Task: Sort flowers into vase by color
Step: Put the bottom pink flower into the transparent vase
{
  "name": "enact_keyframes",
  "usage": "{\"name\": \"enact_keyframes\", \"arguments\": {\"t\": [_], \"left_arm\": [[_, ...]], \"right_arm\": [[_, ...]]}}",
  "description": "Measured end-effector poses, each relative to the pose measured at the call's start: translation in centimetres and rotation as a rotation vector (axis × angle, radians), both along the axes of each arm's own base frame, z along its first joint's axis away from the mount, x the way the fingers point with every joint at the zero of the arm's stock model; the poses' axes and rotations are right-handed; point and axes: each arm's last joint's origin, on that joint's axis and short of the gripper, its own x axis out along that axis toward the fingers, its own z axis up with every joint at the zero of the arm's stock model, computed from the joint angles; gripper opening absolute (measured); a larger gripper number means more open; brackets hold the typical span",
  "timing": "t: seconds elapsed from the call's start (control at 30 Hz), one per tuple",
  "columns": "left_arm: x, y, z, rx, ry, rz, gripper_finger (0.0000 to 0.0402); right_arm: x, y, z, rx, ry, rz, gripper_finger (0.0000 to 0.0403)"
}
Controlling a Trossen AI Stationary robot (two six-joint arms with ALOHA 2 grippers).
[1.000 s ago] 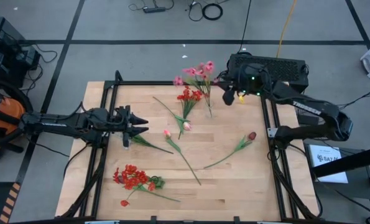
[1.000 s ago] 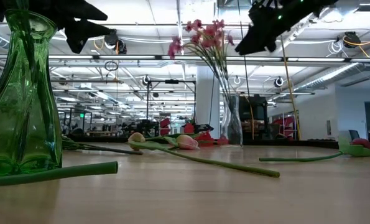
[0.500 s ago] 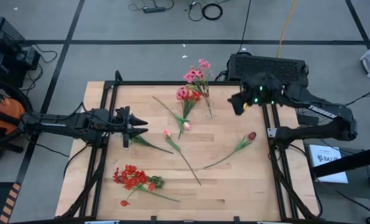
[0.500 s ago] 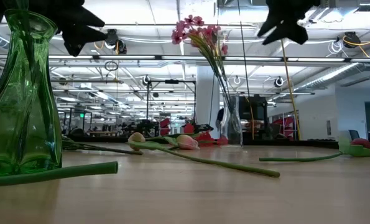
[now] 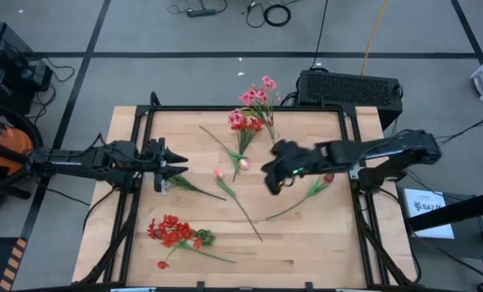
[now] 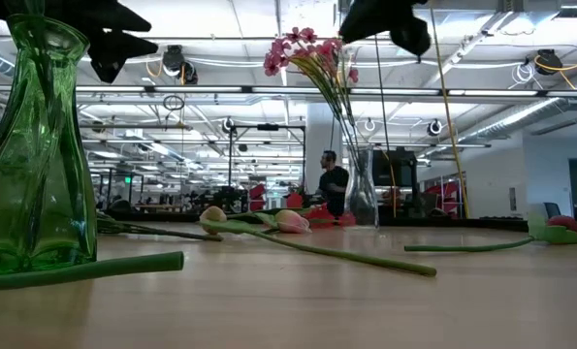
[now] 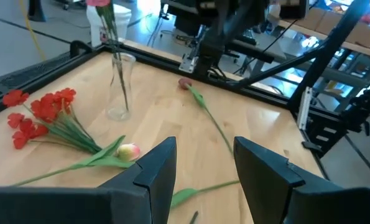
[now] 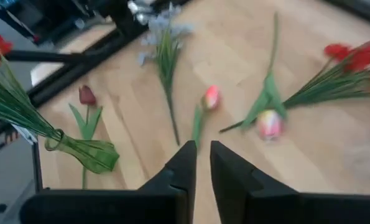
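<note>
Toward the left arm from the right gripper [image 5: 275,175], whose fingers are nearly together and empty, lies a pink tulip bud on a thin green stalk [image 5: 218,173]. Its stalk runs diagonally across the table, roughly midway between both grippers. The left gripper [image 5: 180,166] waits, fingers apart. Loose tulips: two pink, one dark maroon, one red tulip.

You see a pale wood table [image 5: 306,235] with a black frame. Red blossom clusters [image 5: 173,231] on green stalks lie near one corner — a second red cluster [image 5: 243,123] sits by the pink blooms [image 5: 257,93]. The green glass vase [image 6: 34,155] is translucent. One tulip bud [image 5: 329,177] is dark maroon — another pink tulip [image 5: 218,173].
</note>
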Motion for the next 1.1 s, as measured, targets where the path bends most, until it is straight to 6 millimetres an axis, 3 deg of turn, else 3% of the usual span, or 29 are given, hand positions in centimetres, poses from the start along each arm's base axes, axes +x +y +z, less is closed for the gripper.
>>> {"name": "enact_keyframes", "arguments": {"t": [0.3, 0.6, 0.87, 1.1], "left_arm": [[0.0, -0.2, 0.0, -0.016, -0.001, -0.074, 0.0168], [0.0, -0.2, 0.0, -0.026, -0.001, -0.082, 0.0168], [-0.1, -0.2, -0.3, -0.027, 0.031, -0.083, 0.0168], [-0.3, -0.2, -1.1, -0.029, 0.117, -0.081, 0.0168]], "right_arm": [[6.5, 2.5, -1.2, 0.028, 0.292, -0.029, 0.0001], [10.1, 3.7, -0.9, 0.048, 0.358, -0.068, 0.0001], [13.2, 4.4, -5.4, 0.083, 0.375, -0.114, 0.0017], [14.7, 4.7, -9.5, 0.093, 0.462, -0.13, 0.0067]]}}
